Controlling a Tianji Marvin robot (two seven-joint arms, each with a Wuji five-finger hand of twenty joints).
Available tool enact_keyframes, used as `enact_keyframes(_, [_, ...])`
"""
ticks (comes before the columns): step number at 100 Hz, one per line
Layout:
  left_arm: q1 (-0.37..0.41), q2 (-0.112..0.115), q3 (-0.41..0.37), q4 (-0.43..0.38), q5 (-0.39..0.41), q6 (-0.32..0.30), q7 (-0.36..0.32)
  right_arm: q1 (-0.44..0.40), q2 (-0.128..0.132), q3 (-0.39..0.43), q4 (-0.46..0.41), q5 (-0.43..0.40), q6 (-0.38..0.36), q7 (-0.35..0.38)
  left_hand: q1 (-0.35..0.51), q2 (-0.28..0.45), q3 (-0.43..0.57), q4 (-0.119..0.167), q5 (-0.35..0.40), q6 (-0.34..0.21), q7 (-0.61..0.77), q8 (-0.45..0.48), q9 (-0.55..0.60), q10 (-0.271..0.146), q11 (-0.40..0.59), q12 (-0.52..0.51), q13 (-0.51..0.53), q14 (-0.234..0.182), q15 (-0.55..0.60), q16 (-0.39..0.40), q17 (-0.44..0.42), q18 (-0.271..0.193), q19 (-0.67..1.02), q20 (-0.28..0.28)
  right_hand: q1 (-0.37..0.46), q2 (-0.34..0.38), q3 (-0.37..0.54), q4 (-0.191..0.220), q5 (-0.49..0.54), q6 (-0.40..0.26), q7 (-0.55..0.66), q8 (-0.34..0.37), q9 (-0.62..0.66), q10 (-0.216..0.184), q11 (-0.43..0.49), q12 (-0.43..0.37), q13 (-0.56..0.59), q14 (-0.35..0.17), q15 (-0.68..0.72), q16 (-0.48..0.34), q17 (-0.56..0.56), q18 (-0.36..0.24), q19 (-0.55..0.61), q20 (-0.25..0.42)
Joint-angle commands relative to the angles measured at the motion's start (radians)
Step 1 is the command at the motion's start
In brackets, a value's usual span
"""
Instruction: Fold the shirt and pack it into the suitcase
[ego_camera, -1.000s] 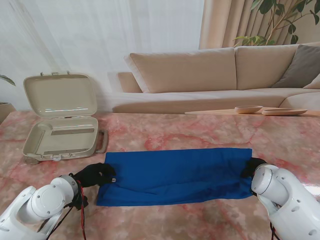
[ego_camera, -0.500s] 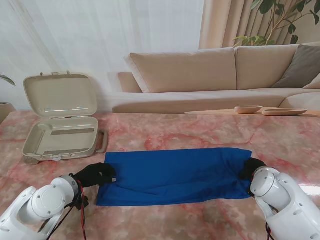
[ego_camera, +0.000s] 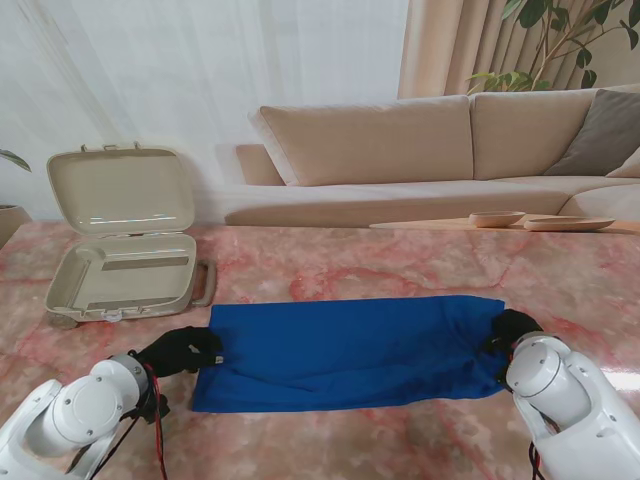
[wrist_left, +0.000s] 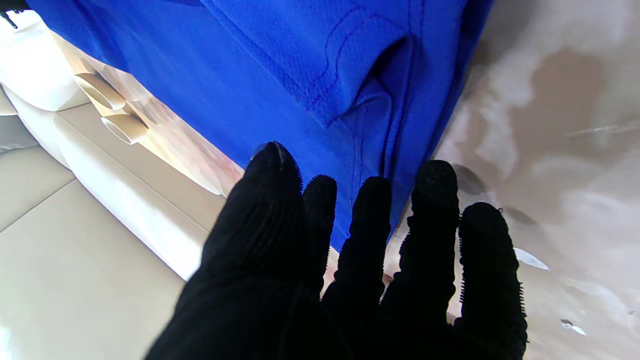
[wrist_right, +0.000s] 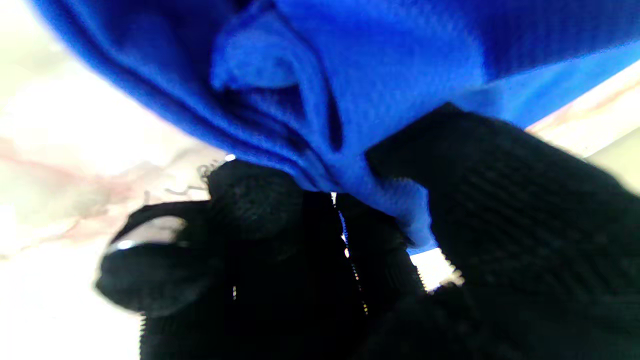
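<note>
L robot hand (wrist_left: 360, 260) open by shirt (ego_camera: 350, 350) edge — R robot hand (wrist_right: 350, 260) pinching it

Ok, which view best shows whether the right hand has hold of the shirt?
Right wrist view: the right hand has its fingers closed on the shirt edge. The stand view shows only the hand at the shirt's end; the left wrist view misses it.

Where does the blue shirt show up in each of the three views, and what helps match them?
Stand view: the blue shirt lies as a wide band across the table's middle.
Left wrist view: its end fills the area beyond the open left hand.
Right wrist view: its other end is pinched in the right hand.
Shared landmark: the pink marble table.
</note>
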Motion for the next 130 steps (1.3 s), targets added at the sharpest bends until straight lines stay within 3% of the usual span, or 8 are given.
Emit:
enact_keyframes(1, [0.013, 0.005, 0.000, 0.002, 0.005, 0.002, -0.013, -0.008, -0.001, 0.009, -0.016, 0.008, 0.002, 0.011, 0.022, 0.017, -0.034, 0.013, 0.022, -0.011, -0.005, -0.006, 0.020, 0.005, 0.008, -0.005, 0.012, 0.034, 0.003, -0.008, 0.004, 0.023, 0.003, -0.005, 0.073, -0.019, 0.111, 0.098, 0.040, -0.042, 0.076, 0.036, 0.033, 0.090, 0.024, 0.017, 0.034, -0.013, 0.040, 0.027, 0.025, -0.122, 0.084, 0.014])
enact_keyframes(12, [0.015, 0.008, 0.001, 0.011, 0.000, 0.000, -0.031, -0.012, -0.002, 0.024, -0.033, 0.011, 0.002, 0.011, 0.021, 0.018, -0.034, 0.013, 0.022, -0.011, -0.005, -0.007, 0.020, 0.006, 0.008, -0.005, 0.012, 0.035, 0.003, -0.008, 0.002, 0.023, 0.002, -0.006, 0.072, -0.018, 0.112, 0.125, 0.042, -0.035, 0.072, 0.042, 0.034, 0.095, 0.026, 0.019, 0.035, -0.016, 0.048, 0.027, 0.062, -0.223, 0.139, 0.447])
enact_keyframes(26, [0.006, 0.011, 0.014, 0.029, -0.009, -0.009, -0.046, -0.015, -0.002, 0.044, -0.056, 0.012, -0.003, 0.015, 0.021, 0.018, -0.034, 0.013, 0.022, -0.010, -0.005, -0.007, 0.021, 0.006, 0.008, -0.005, 0.012, 0.036, 0.003, -0.008, 0.002, 0.022, 0.002, -0.006, 0.072, -0.014, 0.112, 0.142, 0.041, -0.032, 0.070, 0.052, 0.034, 0.091, 0.032, 0.021, 0.035, -0.024, 0.054, 0.027, 0.068, -0.201, 0.107, 0.333])
enact_keyframes(32, [-0.003, 0.012, 0.024, 0.041, -0.015, -0.014, -0.050, -0.016, -0.002, 0.053, -0.067, 0.012, -0.006, 0.019, 0.021, 0.019, -0.035, 0.013, 0.022, -0.010, -0.005, -0.007, 0.021, 0.005, 0.008, -0.005, 0.012, 0.035, 0.003, -0.008, 0.002, 0.023, 0.002, -0.006, 0.071, -0.011, 0.110, 0.148, 0.040, -0.031, 0.072, 0.055, 0.034, 0.089, 0.038, 0.021, 0.036, -0.033, 0.060, 0.028, 0.102, -0.316, 0.327, 0.829])
enact_keyframes(37, [-0.012, 0.013, 0.034, 0.051, -0.021, -0.018, -0.052, -0.016, -0.002, 0.060, -0.077, 0.012, -0.008, 0.019, 0.019, 0.020, -0.035, 0.013, 0.021, -0.012, -0.005, -0.007, 0.020, 0.005, 0.008, -0.005, 0.012, 0.035, 0.003, -0.008, 0.001, 0.023, 0.002, -0.006, 0.069, -0.008, 0.108, 0.154, 0.039, -0.032, 0.072, 0.062, 0.036, 0.084, 0.043, 0.022, 0.037, -0.040, 0.065, 0.030, 0.067, -0.208, 0.102, 0.415])
enact_keyframes(57, [-0.052, 0.013, 0.074, 0.091, -0.051, -0.035, -0.057, -0.016, -0.001, 0.084, -0.114, 0.013, -0.019, 0.027, 0.021, 0.018, -0.034, 0.013, 0.021, -0.011, -0.004, -0.007, 0.022, 0.005, 0.009, -0.005, 0.012, 0.036, 0.004, -0.008, 0.000, 0.024, 0.003, -0.006, 0.065, -0.004, 0.099, 0.181, 0.041, -0.039, 0.080, 0.076, 0.046, 0.071, 0.057, 0.021, 0.038, -0.075, 0.102, 0.050, 0.058, -0.110, 0.067, 0.211])
enact_keyframes(63, [-0.064, 0.012, 0.084, 0.102, -0.059, -0.041, -0.058, -0.015, -0.001, 0.090, -0.124, 0.016, -0.022, 0.031, 0.022, 0.019, -0.034, 0.013, 0.021, -0.010, -0.004, -0.007, 0.020, 0.004, 0.009, -0.005, 0.011, 0.035, 0.003, -0.009, 0.000, 0.024, 0.003, -0.006, 0.063, -0.004, 0.095, 0.188, 0.043, -0.043, 0.082, 0.076, 0.050, 0.068, 0.060, 0.021, 0.039, -0.080, 0.111, 0.061, -0.033, 0.001, -0.201, -0.345])
enact_keyframes(130, [-0.179, 0.004, 0.201, 0.197, -0.151, -0.078, -0.055, -0.005, -0.001, 0.095, -0.250, 0.064, -0.045, 0.051, 0.022, 0.024, -0.034, 0.014, 0.020, -0.006, -0.009, -0.010, 0.016, 0.011, 0.005, -0.007, 0.006, 0.038, 0.001, -0.010, -0.002, 0.023, 0.000, -0.009, 0.079, -0.039, 0.105, 0.213, 0.055, -0.020, 0.075, 0.072, 0.060, 0.097, 0.053, 0.023, 0.036, -0.036, 0.133, 0.064, -0.045, 0.073, -0.224, -0.373])
